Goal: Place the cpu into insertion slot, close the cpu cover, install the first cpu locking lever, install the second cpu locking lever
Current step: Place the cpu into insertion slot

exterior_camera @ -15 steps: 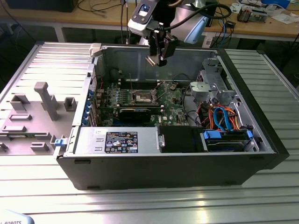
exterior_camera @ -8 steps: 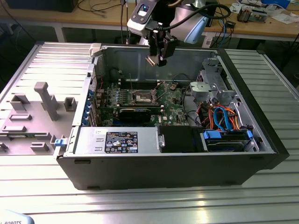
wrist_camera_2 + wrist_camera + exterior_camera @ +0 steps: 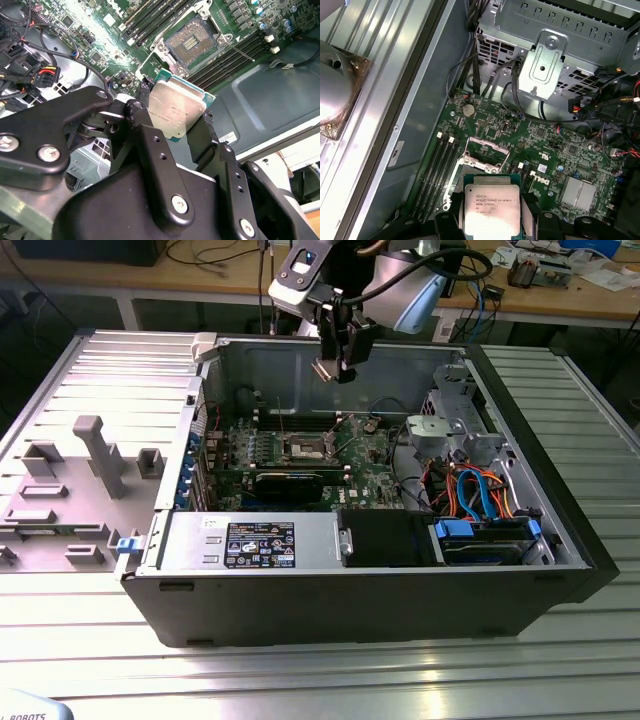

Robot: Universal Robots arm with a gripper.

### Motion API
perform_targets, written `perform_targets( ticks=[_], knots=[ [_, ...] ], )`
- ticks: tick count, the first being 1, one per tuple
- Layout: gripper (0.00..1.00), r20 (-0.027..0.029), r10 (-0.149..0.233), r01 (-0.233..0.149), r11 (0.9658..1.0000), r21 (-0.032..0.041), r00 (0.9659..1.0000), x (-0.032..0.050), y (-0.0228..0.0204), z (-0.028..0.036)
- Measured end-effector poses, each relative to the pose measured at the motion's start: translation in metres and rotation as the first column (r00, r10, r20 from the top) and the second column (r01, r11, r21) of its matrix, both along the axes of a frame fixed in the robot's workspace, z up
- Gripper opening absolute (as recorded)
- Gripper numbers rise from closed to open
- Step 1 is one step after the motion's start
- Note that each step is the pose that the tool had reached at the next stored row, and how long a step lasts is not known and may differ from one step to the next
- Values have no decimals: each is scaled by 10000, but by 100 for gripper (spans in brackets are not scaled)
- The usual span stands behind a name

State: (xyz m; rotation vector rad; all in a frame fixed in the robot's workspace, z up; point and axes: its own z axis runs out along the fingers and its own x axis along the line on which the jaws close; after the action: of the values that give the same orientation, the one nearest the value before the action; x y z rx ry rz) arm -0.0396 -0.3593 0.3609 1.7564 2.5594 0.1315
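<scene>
Silver-grey metal is facing both wrist cameras: the cpu (image 3: pixel 492 207) is being held in the claw (image 3: pixel 492 216). Its black fingers (image 3: pixel 145 120) are clamping the chip's opposite edges, and its green rim is showing around the metal top. From where I am sitting, I am watching the chip hang in the air, apart from the board, not touching anything but the fingers.

In the exterior view the arm is reaching down into the open computer case (image 3: pixel 560 540), and the claw is hovering above the green motherboard (image 3: pixel 370 480), near the case's rear wall. The insertion slot (image 3: pixel 305 448) is lying well below the chip, a little toward the exterior view's left. In the second wrist view the slot is showing open, its grid of contacts exposed inside a silvery metal surround. Dark memory slots (image 3: pixel 440 170) are running alongside it.

The case is resting on a ribbed metal surface (image 3: pixel 300 680). A grey tray (image 3: pixel 80 490) of moulded fixtures is lying beside it on the exterior view's left.
</scene>
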Motion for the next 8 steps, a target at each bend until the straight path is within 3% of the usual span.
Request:
perform_targets(
  ticks=[8],
  knots=[
    [54, 0, -390, 390, 9992, 1, 9992, -1, 0, -4]
  ],
)
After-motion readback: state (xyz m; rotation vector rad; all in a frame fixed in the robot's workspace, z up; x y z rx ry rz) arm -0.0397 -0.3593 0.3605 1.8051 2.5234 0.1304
